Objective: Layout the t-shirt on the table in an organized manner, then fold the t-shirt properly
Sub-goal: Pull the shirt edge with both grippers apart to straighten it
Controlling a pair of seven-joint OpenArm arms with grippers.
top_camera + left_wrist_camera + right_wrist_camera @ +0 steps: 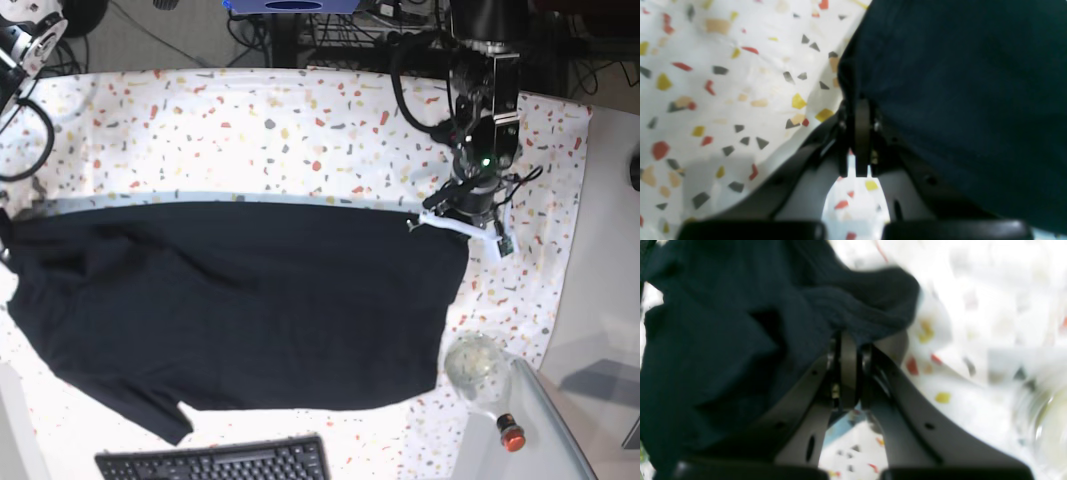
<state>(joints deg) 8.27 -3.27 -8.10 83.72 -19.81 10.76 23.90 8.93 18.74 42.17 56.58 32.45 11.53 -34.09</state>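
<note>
The black t-shirt (250, 310) lies spread wide across the speckled table (250, 130), one sleeve pointing to the front left. My left gripper (455, 212) is shut on the shirt's far right corner. In the left wrist view its fingers (860, 110) pinch the shirt's edge (957, 83) just above the table (723, 83). My right gripper (848, 338) is shut on a bunched fold of the shirt (723, 340). In the base view only its arm (25, 45) shows at the far left, and the gripper itself is cut off by the frame edge.
A black keyboard (215, 462) lies at the front edge. A clear glass bowl (475, 365) and a small red-capped object (510, 436) stand at the front right. A plain grey surface (605, 300) borders the table on the right. Cables and gear crowd the back (350, 30).
</note>
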